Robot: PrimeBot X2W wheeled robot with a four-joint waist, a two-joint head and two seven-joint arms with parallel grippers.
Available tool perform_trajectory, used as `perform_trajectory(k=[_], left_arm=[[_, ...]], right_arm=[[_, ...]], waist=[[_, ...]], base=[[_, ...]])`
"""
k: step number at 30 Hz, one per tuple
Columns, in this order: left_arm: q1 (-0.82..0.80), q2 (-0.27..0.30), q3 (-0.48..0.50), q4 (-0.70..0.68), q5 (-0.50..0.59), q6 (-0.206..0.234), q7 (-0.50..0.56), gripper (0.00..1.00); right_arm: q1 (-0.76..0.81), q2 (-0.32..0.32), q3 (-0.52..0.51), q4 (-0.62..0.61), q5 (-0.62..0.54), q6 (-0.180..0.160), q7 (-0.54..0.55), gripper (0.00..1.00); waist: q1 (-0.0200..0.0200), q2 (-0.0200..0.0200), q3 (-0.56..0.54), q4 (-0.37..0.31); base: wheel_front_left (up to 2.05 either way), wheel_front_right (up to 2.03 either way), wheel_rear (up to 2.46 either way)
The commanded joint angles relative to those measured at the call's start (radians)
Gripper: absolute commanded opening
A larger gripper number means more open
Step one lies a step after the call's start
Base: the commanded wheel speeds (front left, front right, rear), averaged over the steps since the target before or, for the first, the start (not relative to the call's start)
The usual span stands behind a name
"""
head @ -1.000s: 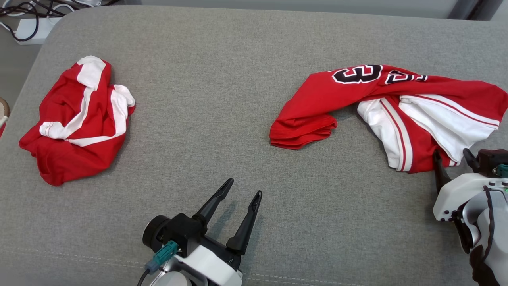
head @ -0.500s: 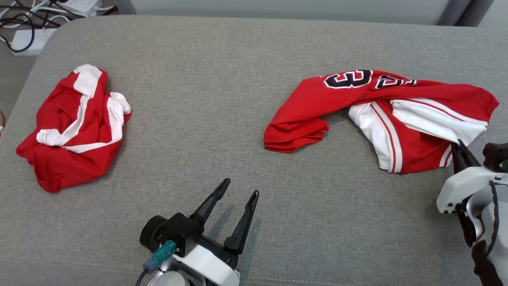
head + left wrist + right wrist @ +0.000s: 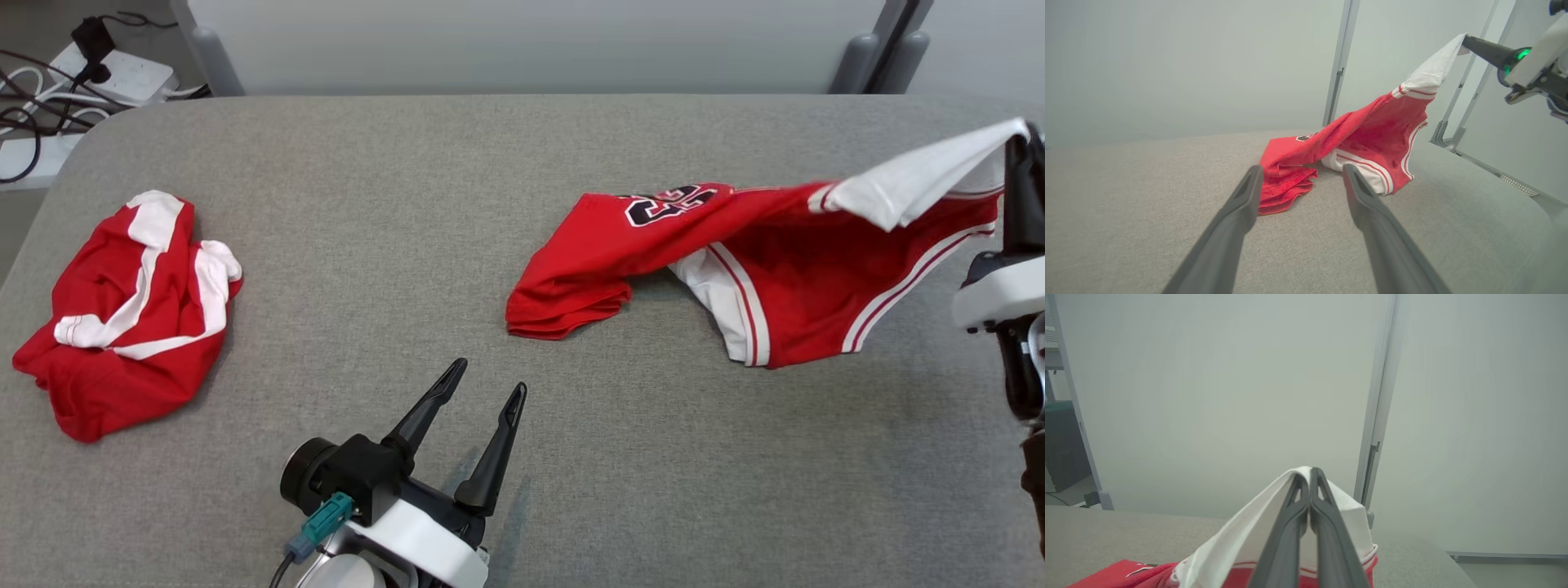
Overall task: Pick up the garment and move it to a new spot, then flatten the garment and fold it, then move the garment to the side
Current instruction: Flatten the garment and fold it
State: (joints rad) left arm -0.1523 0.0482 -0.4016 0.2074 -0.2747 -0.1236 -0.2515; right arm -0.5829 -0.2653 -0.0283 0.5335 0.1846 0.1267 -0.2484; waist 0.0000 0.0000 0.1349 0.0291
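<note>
The garment [image 3: 759, 269] is a red jersey with white trim and a black number, lying at the right of the grey table [image 3: 457, 171]. My right gripper [image 3: 1019, 143] is shut on its white edge and holds that end in the air; the rest drapes down to the table. The right wrist view has the two fingers pressed together with white cloth [image 3: 1241, 543] folded over them. In the left wrist view the garment [image 3: 1363, 143] hangs from the right gripper [image 3: 1466, 41]. My left gripper [image 3: 486, 392] stands open above the table's near middle, nothing between its fingers [image 3: 1237, 212].
A second crumpled red and white garment [image 3: 122, 310] lies at the table's left end. A power strip with cables [image 3: 73, 73] is on the floor beyond the far left corner. Pale wall panels with grey posts [image 3: 865, 57] stand behind the table.
My right gripper has shut on the garment's white edge and lifted it up and to the right. The head view has tilted, showing more of the far side. The left gripper has risen a little.
</note>
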Motion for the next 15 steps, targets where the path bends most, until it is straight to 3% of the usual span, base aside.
perform_trajectory(k=[1, 8, 15], left_arm=[[-0.032, 0.002, 0.036, -0.026, -0.003, -0.007, -0.010, 1.00], [-0.015, 0.002, 0.039, -0.020, -0.009, -0.007, -0.010, 1.00], [-0.046, 0.002, 0.020, 0.011, 0.012, -0.007, -0.010, 1.00]], right_arm=[[0.024, -0.018, 0.012, -0.075, 0.010, 0.004, -0.013, 0.00], [0.142, -0.062, 0.001, -0.240, 0.073, 0.004, 0.020, 0.00], [0.362, -0.121, 0.113, -0.287, 0.210, 0.004, 0.199, 0.00]], waist=[[0.0000, 0.0000, -0.011, -0.012], [0.0000, 0.0000, -0.022, -0.037], [0.0000, 0.0000, -0.001, -0.055]], base=[[0.00, 0.00, 0.00], [0.00, 0.00, 0.00], [0.00, 0.00, 0.00]])
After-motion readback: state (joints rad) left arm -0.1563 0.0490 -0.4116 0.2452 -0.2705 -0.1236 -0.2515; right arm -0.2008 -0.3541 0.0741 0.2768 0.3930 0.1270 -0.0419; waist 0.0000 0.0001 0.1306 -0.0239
